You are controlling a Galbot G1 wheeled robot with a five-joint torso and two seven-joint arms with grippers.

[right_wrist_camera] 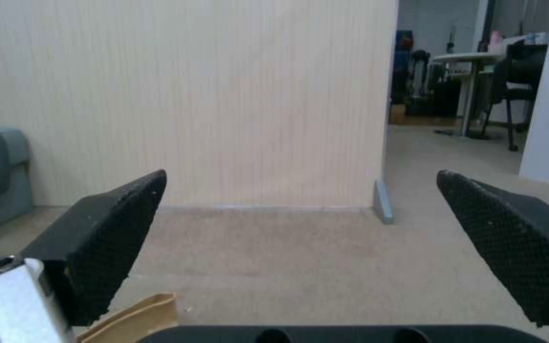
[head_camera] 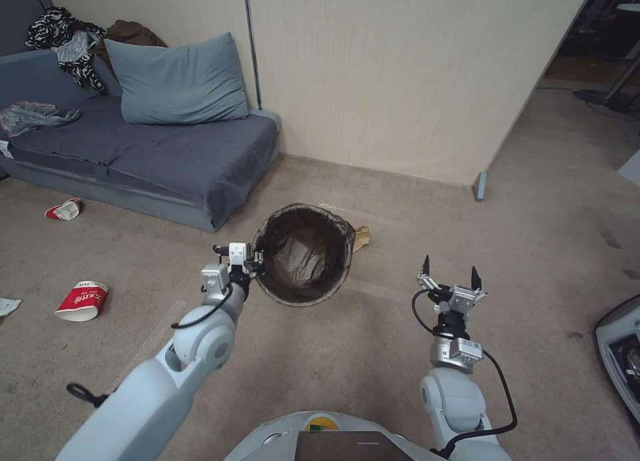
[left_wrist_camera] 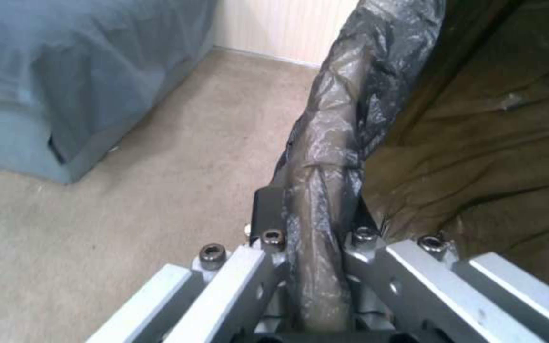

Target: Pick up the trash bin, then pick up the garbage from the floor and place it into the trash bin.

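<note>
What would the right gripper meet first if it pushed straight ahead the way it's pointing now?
Nothing close: the open right gripper points over bare carpet toward the beige wall, apparently the first thing in line. The trash bin, clamped by the left gripper, stands aside.

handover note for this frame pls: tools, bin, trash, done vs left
Left tool: shut on the bin rim, bag liner pinched between its fingers.
Right tool: open, holding nothing, hovering over carpet to the right of the bin.
Bin: gripped at its left rim, in front of the sofa; looks empty inside. Cannot tell if it is off the floor.
Trash: two red-and-white cups, one on the floor to the left, one by the sofa base; a tan scrap behind the bin.
Done: bin grasped. Left: all litter still to collect.
</note>
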